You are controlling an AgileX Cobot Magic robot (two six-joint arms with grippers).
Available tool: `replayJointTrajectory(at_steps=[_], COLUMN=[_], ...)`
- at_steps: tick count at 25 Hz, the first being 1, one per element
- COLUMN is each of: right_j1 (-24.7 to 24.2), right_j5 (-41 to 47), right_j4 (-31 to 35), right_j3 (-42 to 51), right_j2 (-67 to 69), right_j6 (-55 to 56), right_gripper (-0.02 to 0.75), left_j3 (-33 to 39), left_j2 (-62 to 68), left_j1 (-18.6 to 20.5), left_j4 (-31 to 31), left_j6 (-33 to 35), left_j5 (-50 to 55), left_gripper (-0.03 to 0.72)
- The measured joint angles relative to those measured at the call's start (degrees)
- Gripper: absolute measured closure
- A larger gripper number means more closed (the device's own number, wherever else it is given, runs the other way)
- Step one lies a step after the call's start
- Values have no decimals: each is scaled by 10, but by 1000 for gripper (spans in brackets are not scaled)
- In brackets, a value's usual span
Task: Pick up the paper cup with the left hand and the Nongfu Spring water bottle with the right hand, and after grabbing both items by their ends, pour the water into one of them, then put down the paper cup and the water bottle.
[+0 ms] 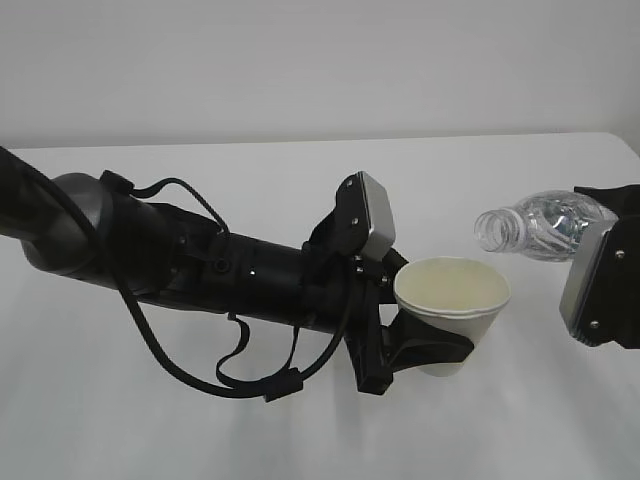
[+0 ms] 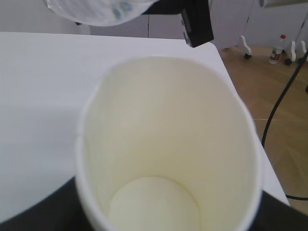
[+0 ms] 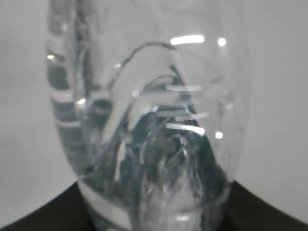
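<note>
- Cream paper first: the paper cup sits upright in my left hand, whose jaws are clenched round its lower wall, lifted clear of the white desk.
- My right hand comes in from the right edge and its jaws grasp the Nongfu Spring water bottle by its base end.
- The relation that matters: the bottle lies nearly level, its long axis running right to left, with the open neck pointing at the cup. The mouth hangs just above and to the right of the cup's rim, not yet over the opening.
- I judge the pour needs the neck brought further left over the cup, then dipped.
- From my left wrist the cup looks dry and empty down to its floor; the bottle shows only as a blurred edge at the top.
- From my right wrist the bottle fills the view, all glare and ripples. I cannot tell how much water is inside.
- Hidden: the right jaws' pads, the bottle's label and base, all cut off at the frame edge.
</note>
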Motion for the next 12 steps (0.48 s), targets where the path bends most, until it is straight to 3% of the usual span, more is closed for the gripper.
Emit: replayJointTrajectory(at_steps=[12], right_j1=[0], right_j5=[-28], right_j4=[2], right_j3=[0], right_j2=[0], right_j6=[-32], right_gripper=[388], left_j3=[0], left_j2=[0], left_j1=[0], left_j4=[0], left_j6=[0], left_j5=[0], left_gripper=[259])
